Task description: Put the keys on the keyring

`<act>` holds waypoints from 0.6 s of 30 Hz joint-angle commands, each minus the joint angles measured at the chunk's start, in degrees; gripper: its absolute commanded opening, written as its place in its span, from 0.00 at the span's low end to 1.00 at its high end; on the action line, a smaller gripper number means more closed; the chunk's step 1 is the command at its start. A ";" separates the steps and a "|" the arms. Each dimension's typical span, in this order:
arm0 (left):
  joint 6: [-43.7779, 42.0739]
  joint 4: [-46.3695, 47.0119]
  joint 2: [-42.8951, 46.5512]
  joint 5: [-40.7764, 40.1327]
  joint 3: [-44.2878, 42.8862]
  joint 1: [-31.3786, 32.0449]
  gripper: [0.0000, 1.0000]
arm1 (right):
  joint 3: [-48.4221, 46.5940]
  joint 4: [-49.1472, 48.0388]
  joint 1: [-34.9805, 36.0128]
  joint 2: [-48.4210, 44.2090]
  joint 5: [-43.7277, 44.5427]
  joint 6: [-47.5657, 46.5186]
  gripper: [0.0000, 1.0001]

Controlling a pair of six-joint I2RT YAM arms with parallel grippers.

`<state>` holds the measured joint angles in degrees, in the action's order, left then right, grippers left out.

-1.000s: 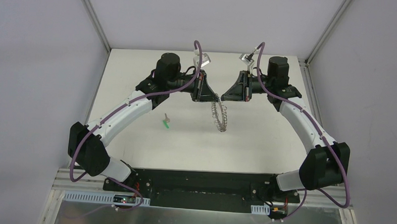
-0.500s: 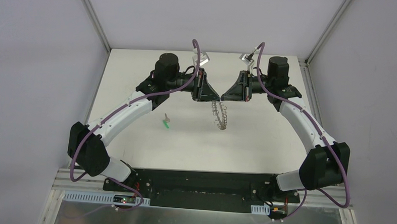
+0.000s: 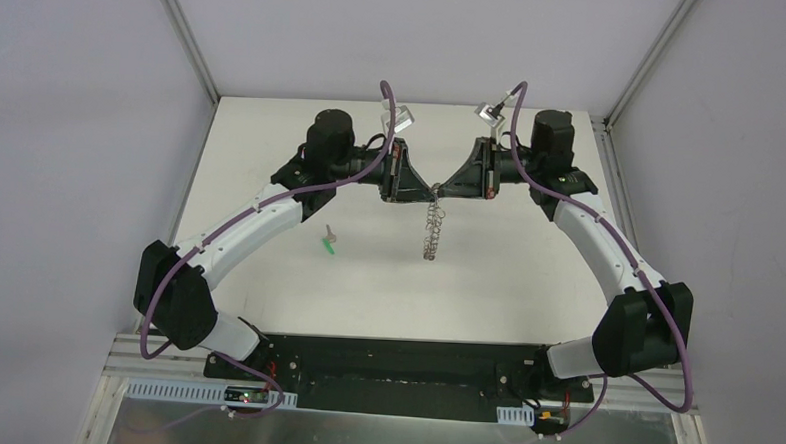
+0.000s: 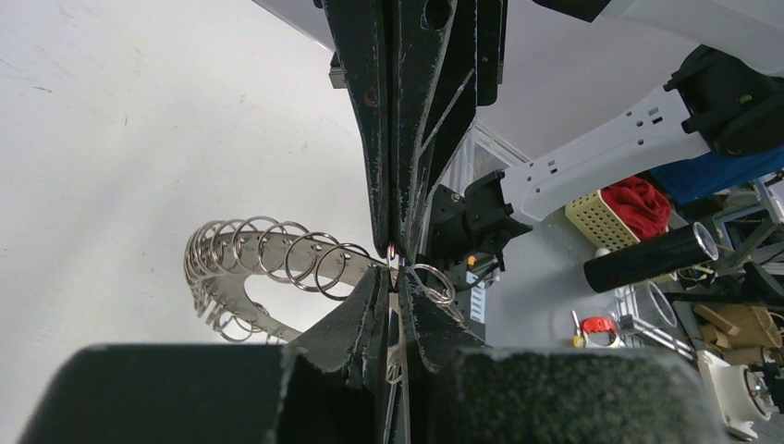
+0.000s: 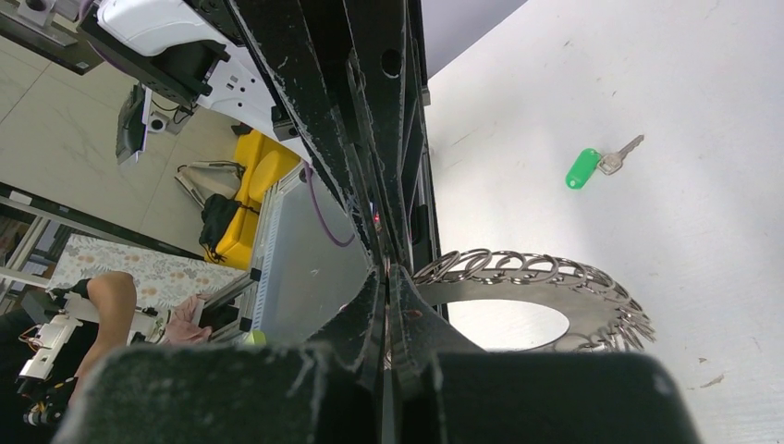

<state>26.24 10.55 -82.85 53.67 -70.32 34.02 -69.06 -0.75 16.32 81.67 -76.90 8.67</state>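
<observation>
Left fingers (image 4: 356, 319) and right fingers (image 5: 365, 314) are clamping the hanging ring (image 3: 432, 229) at its top edge. Key (image 3: 330, 242) is lying apart on desk (image 3: 527, 268); one side should be gripping firmly while the other fetches it.

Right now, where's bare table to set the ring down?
Bare table right of the ring, out to the right arm; also the near strip between ring and arm bases. Crowded: centre back, where left gripper and right gripper meet on the ring; the key lies left.
</observation>
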 commanded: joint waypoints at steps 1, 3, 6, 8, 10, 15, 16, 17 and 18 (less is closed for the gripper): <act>2.76 5.75 0.62 2.98 -0.14 0.08 0.07 | 0.14 -4.20 -0.27 -2.39 -0.62 1.27 0.00; 3.22 6.15 0.42 3.02 -0.38 0.08 0.05 | 0.46 -5.22 -0.26 -2.30 -0.62 2.03 0.00; 3.59 6.58 0.19 3.08 -0.51 0.09 0.02 | 0.89 -6.17 -0.27 -2.28 -0.64 2.79 0.00; 3.73 6.62 0.14 3.03 -0.52 0.08 0.00 | 0.94 -6.39 -0.37 -2.39 -0.62 2.89 0.00; 3.47 5.65 0.27 2.67 -0.79 0.08 0.00 | 0.99 -6.45 -0.46 -2.29 -0.34 3.06 0.00; -1.34 -7.49 1.04 -0.44 -5.06 -0.01 0.00 | 1.12 -6.45 -1.79 -2.66 1.03 3.63 0.26; -1.97 -9.66 1.24 -1.16 -5.94 -0.07 0.00 | 1.12 -6.38 -2.16 -2.80 1.38 3.76 0.36; -2.21 -11.63 1.53 -2.32 -6.57 -0.14 0.00 | 1.12 -6.37 -2.62 -3.01 1.74 3.93 0.43; -2.05 -13.12 1.86 -3.36 -7.07 -0.18 0.00 | 1.22 -6.32 -3.05 -3.23 2.02 4.05 0.48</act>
<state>26.70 4.05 -83.24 53.04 -72.62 34.06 -67.68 -4.54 14.96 81.32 -76.12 12.14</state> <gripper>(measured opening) 0.008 0.391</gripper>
